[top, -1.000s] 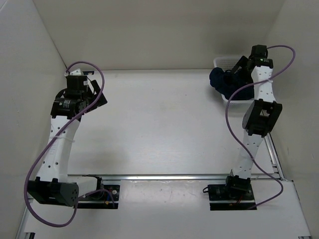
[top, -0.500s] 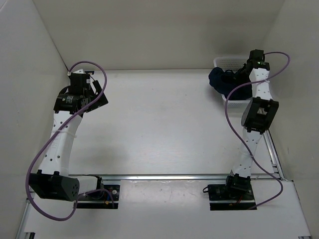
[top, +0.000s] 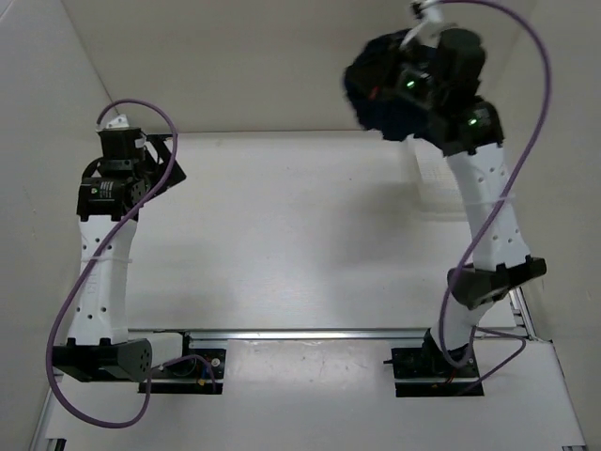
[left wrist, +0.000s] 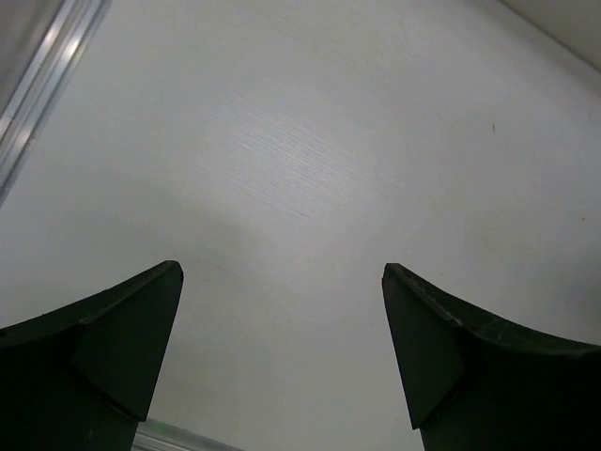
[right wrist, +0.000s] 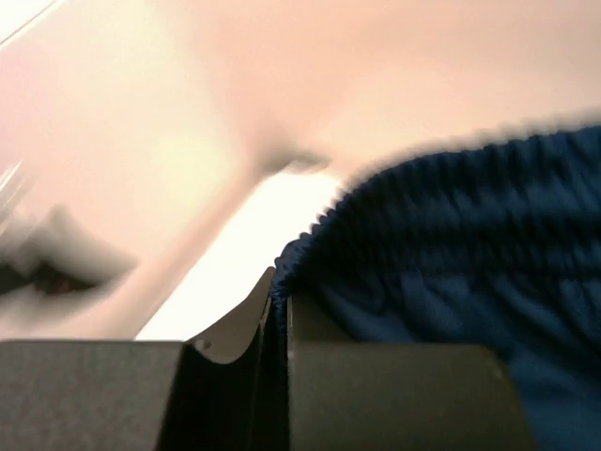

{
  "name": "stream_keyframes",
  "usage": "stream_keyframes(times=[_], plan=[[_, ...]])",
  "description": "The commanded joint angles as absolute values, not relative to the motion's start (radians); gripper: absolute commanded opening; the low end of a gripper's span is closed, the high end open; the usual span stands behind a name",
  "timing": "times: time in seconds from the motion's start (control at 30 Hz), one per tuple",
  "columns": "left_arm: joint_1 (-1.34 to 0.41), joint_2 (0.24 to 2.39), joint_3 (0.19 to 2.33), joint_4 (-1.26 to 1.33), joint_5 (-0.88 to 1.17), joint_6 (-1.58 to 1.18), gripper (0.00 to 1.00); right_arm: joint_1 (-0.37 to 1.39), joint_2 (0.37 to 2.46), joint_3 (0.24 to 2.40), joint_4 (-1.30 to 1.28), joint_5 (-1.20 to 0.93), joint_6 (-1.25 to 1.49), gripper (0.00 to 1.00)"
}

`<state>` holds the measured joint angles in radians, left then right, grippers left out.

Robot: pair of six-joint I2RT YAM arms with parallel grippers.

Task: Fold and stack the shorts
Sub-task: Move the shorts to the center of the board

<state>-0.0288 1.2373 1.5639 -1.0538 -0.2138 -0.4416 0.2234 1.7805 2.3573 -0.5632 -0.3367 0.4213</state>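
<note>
The right gripper [right wrist: 280, 324] pinches the gathered elastic edge of the shorts [right wrist: 451, 263], its jaws pressed together on the navy cloth. In the overhead view the right arm stands tall, holding the shorts [top: 376, 89] in the air above the table's far right corner as a dark bunch on the claw's left side, toward the table's [top: 300, 235] middle. The cloth is too bunched to tell which way its long axis runs. The left gripper [left wrist: 280, 272], jaws spread wide and holding nothing, hovers over the bare surface at the far left, well apart from the garment. Laying the shorts flat looks like the next need, and the right arm alone has them; the left would have to cross the table to help.
</note>
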Motion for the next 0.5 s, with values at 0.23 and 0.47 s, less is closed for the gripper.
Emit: stream_keyframes(times=[0.23, 0.47], plan=[[0.083, 1.255, 1.671, -1.167, -0.160, -0.497, 0.99, 0.706, 1.678, 1.699, -0.528, -0.171, 0.382, 0.32], [0.083, 1.226, 1.540, -1.157, -0.080, -0.466, 0.99, 0.631, 1.579, 1.375, -0.528, -0.081, 0.448, 0.85]])
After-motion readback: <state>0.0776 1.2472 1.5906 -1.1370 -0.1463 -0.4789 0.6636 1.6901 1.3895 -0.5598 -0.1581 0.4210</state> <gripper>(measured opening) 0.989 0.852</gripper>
